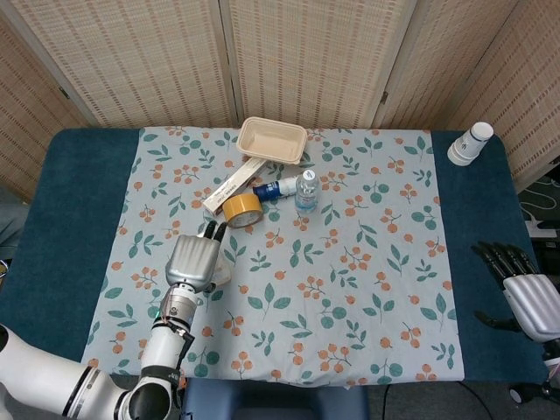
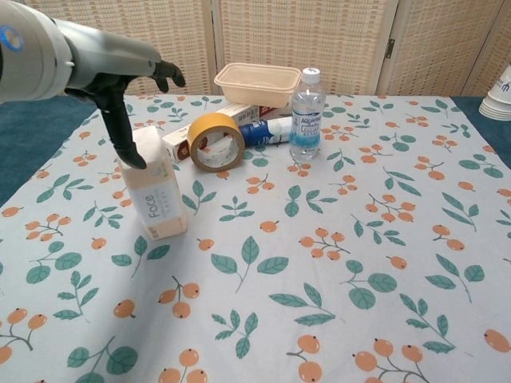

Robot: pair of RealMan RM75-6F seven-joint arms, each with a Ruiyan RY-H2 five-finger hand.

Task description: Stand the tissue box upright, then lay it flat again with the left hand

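Note:
The tissue box stands upright on the floral cloth, its "Face" label toward the chest camera. My left hand hovers over its top with fingers spread. The dark thumb hangs down at the box's upper left edge; I cannot tell whether it touches. From the head camera, the left hand covers nearly all of the box, and only a pale sliver shows at its right. My right hand hovers open and empty over the blue table cover at the far right.
Behind the box lie a yellow tape roll, a long flat carton, a blue tube, a water bottle and a beige food container. Stacked paper cups stand at the back right.

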